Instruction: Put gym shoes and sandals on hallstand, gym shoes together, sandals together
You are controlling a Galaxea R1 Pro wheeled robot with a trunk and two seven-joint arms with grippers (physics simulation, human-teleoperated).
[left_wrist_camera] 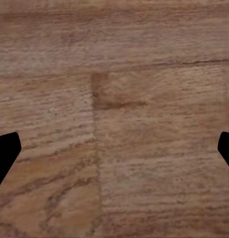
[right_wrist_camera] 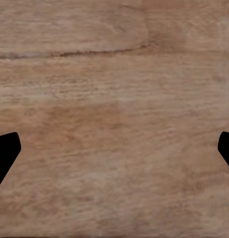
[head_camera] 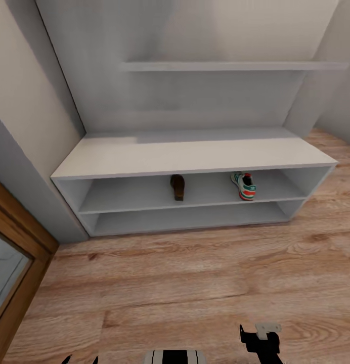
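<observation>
The light-grey hallstand [head_camera: 195, 151] stands against the wall ahead of me. On its upper open shelf lie one dark brown sandal [head_camera: 178, 186] near the middle and one white gym shoe [head_camera: 244, 185] with teal stripes to the right, well apart. The other gym shoe and sandal are out of view. My right gripper [head_camera: 261, 338] shows at the bottom edge of the head view, low over the corridor floor [head_camera: 195, 283]. In the wrist views, my left gripper [left_wrist_camera: 114, 148] and right gripper [right_wrist_camera: 114, 148] are both open over bare wood planks, fingers spread wide, holding nothing.
A wood-framed door or mirror [head_camera: 13, 263] stands at the left, beside a grey wall corner. A wall shelf [head_camera: 230, 65] hangs above the bench top. Wood floor stretches between me and the rack.
</observation>
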